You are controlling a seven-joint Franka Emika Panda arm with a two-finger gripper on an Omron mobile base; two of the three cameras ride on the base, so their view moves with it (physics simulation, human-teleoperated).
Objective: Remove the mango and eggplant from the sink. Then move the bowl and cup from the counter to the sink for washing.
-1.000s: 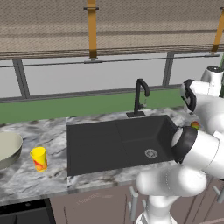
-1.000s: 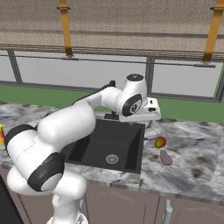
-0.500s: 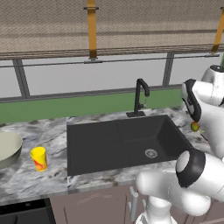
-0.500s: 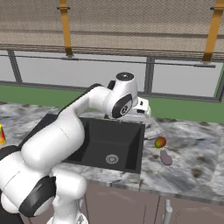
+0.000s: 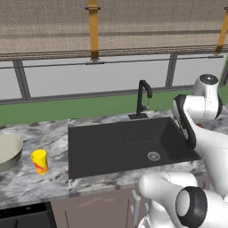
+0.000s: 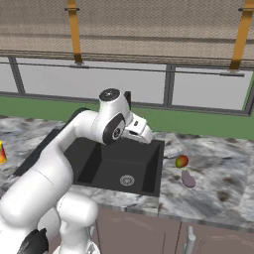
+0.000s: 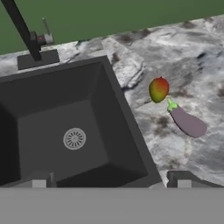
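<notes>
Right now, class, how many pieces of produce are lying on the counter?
2. The mango lies on the marble counter just right of the sink; the eggplant lies beside it, nearer the counter's front edge.

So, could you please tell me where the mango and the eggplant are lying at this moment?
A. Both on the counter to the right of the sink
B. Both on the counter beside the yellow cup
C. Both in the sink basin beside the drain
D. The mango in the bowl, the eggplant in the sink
A: the mango and the eggplant lie close together on the marble counter right of the sink, whose basin holds nothing but its drain.
</notes>
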